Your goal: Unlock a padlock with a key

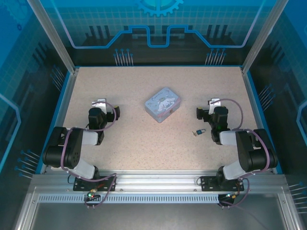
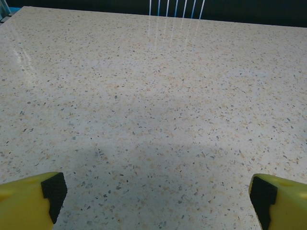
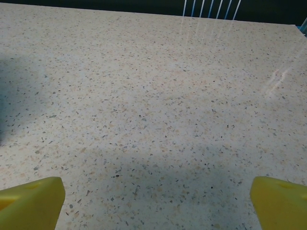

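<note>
Right hand [image 3: 154,203] spread wide, padlock [image 1: 200,132] near, table edge [image 1: 158,67] far.

Speckled stone-look table [image 2: 153,96] (glossy), printed tin [image 1: 163,104]

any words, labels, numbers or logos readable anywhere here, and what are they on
Nothing here reads clearly.
tin box: cartoon print with what may be lettering on the lid, too small to read.
padlock: too small to show any marking.
back wall: gear and line graphics, no words.
</note>
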